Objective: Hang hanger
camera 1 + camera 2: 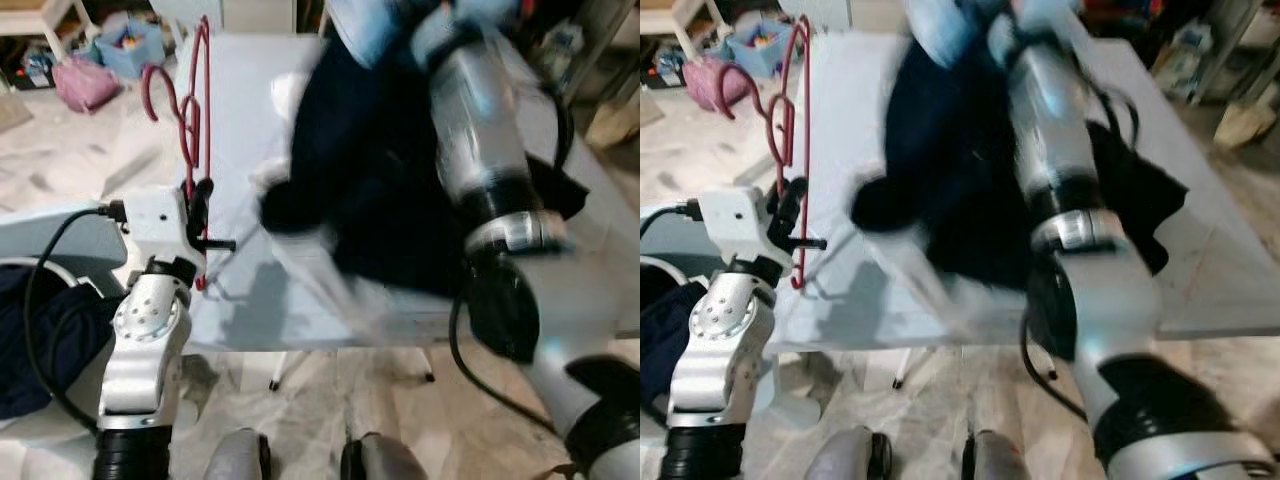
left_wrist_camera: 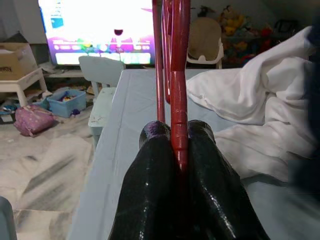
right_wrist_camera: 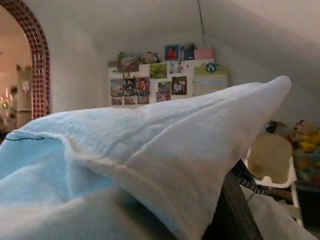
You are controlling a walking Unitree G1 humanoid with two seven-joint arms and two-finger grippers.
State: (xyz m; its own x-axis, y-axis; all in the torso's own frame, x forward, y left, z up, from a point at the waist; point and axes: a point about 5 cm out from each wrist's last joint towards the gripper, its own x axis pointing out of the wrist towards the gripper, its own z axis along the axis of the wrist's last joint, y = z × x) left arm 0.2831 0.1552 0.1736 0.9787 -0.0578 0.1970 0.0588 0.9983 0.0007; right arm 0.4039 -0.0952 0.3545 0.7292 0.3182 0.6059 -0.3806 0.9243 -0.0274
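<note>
Standing upright, the red hanger [image 2: 172, 60] sits pinched between the left gripper [image 2: 175, 145] fingers.

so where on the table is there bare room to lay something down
The table is bare along its left side, between the red hanger in the left end effector and the dark garment, and again near the front left corner. The middle and right are crowded by that clothing and the right arm.

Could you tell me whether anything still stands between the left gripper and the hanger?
No. The left gripper is already shut on the red hanger, holding it upright over the table's left edge.
</note>
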